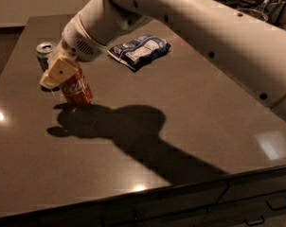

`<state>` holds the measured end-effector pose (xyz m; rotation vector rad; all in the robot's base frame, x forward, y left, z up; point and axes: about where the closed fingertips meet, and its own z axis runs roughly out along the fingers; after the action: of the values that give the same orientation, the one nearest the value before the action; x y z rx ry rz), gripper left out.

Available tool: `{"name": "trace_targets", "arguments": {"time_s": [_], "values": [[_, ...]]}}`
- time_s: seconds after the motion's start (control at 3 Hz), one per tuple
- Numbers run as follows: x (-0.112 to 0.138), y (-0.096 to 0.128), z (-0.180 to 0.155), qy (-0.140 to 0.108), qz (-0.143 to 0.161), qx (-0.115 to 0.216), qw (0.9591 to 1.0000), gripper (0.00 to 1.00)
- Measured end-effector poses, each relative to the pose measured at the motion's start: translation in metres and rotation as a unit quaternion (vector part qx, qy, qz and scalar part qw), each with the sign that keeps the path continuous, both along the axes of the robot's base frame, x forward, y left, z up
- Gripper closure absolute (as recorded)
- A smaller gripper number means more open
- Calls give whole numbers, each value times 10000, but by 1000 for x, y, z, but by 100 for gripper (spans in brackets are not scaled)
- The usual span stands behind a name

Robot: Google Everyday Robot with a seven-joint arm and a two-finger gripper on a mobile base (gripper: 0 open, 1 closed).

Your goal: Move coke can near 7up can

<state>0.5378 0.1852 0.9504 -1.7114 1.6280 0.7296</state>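
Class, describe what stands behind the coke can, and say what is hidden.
The 7up can stands behind the coke can; only its silver top and upper side show. The gripper, closed on the coke can, covers that can's upper part.
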Motion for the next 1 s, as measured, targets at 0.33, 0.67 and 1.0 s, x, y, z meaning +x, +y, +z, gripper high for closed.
{"name": "trace_targets", "arguments": {"time_s": [0.33,0.67,1.0], "values": [[16,15,1,-38,8,171,9998,100],[36,21,-4,-59,-49,276,9996,100],[54,18,-8,-95,-222,355,9991,100]]}}
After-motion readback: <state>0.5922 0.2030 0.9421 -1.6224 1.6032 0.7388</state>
